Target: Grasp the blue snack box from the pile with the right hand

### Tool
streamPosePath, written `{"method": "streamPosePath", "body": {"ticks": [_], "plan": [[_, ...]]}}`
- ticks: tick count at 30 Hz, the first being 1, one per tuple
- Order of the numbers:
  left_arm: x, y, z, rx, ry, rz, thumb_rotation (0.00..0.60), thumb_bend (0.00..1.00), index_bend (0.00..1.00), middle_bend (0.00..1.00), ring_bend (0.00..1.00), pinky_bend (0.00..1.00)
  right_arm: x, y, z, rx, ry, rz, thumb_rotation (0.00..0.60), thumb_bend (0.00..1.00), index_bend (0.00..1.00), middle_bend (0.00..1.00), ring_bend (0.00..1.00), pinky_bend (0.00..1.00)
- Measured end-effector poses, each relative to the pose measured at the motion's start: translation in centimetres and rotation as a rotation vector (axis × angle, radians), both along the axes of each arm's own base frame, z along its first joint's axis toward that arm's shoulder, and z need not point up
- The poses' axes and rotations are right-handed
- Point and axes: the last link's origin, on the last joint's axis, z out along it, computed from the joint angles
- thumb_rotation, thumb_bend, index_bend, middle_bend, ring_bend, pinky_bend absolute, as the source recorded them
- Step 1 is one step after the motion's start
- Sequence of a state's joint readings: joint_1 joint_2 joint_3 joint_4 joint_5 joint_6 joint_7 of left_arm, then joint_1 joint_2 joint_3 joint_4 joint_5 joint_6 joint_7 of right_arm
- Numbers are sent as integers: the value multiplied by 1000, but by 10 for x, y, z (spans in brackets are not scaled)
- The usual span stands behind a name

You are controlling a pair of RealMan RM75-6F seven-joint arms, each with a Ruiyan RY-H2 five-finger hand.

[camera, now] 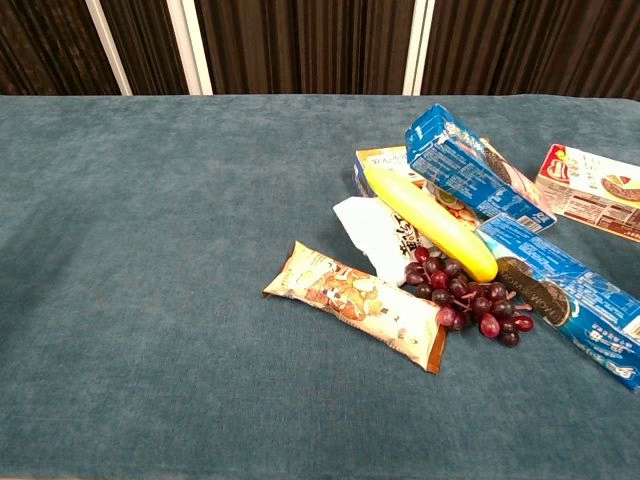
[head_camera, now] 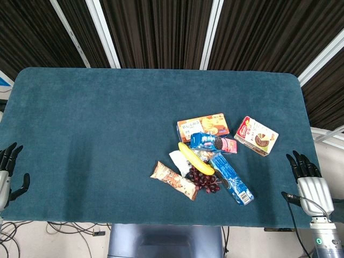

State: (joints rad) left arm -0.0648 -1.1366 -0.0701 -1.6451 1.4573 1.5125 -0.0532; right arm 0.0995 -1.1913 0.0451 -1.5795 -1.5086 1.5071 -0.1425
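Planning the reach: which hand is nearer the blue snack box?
Right. The right hand sits at the table edge beside the blue snack box; the left hand is across the table.

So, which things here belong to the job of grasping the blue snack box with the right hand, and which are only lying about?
Belong to the job:
- long blue snack box
- right hand, open at the table edge

Only lying about:
- banana
- grapes
- orange box
- small blue packet
- red-and-white box
- brown snack bar
- left hand

banana (head_camera: 195, 158) lies atop snack pile (head_camera: 215, 156)
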Motion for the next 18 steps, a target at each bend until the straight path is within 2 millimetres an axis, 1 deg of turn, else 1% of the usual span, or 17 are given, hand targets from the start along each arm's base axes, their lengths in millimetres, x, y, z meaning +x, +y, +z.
{"method": "streamPosePath", "body": {"ticks": [18], "plan": [[2, 2, -1, -8, -6, 11, 600, 510, 0, 0, 0, 29, -1, 2, 4, 3, -32, -18, 600, 25, 0, 18, 56, 191]]}}
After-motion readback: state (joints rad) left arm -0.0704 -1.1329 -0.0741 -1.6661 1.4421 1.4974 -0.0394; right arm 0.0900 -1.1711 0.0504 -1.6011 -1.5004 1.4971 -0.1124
